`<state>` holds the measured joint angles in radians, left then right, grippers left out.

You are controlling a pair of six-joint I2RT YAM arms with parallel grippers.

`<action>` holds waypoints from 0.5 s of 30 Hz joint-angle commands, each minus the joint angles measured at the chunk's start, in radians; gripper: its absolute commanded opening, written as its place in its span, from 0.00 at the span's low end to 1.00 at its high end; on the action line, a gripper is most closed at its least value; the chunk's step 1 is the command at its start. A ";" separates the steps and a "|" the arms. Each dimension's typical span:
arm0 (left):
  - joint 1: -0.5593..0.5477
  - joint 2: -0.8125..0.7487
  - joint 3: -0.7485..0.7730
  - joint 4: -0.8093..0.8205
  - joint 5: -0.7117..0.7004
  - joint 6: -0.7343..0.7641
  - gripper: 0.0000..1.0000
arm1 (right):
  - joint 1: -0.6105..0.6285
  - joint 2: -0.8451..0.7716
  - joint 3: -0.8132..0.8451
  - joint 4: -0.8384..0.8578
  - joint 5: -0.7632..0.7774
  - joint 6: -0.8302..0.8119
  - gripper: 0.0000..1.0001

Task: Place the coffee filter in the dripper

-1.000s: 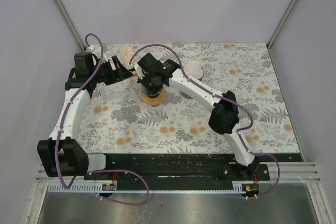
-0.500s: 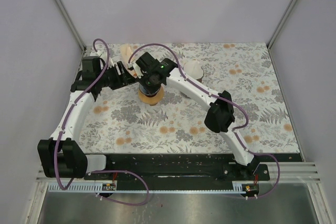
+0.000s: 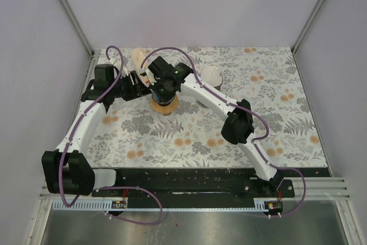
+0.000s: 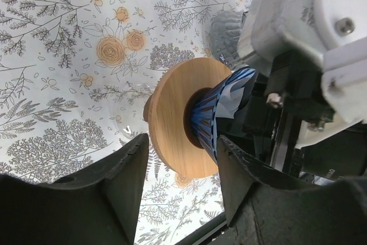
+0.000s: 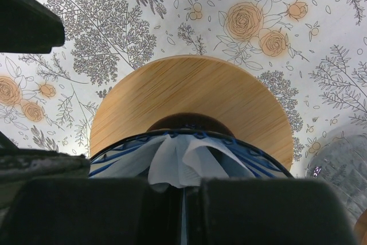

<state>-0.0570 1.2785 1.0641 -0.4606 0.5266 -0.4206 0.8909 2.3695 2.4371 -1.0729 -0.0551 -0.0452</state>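
Item 1, nearest: counter (image 3: 189,136), flowered cloth; both arms reach from its near edge toward the far left quarter

Item 2: dripper (image 4: 175,124), a wooden collar carrying a blue-ribbed cone. It stands on the counter left of centre, beneath both tools

Item 3: left tool (image 4: 182,153), jaws about half spread, both fingers above and to the left of the wooden collar, not yet around it. The pads do not yet bear on the wood, so I enter no grip

Item 4: right tool (image 5: 182,190), directly over the cone, jaws pinched shut on the coffee filter (image 5: 179,162). The white paper sits down in the mouth of the cone, its folds bunched at the pinch

Item 5, beyond: a pale stack of spare filters (image 3: 137,57) by the far edge, and a pale round vessel (image 3: 210,76) just behind the right arm, kind not made out

Step in hand, as I judge it: seating the filter, close to done, with the left tool moving in to steady the dripper

Next move calls for: a firm hold on the collar, then a release of the paper and a straight lift, so the filter does not ride up with the fingers or tip the cone
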 commanded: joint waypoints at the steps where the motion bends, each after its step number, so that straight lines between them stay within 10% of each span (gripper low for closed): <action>1: -0.012 0.002 -0.019 0.054 -0.014 -0.021 0.54 | -0.003 0.109 -0.010 -0.065 -0.064 0.039 0.00; 15: -0.024 0.008 -0.033 0.088 0.019 -0.040 0.55 | -0.003 0.154 0.049 -0.108 -0.089 0.080 0.00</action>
<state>-0.0723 1.2850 1.0370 -0.4301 0.5266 -0.4461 0.8852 2.4149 2.5134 -1.1110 -0.0746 0.0017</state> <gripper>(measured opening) 0.547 0.018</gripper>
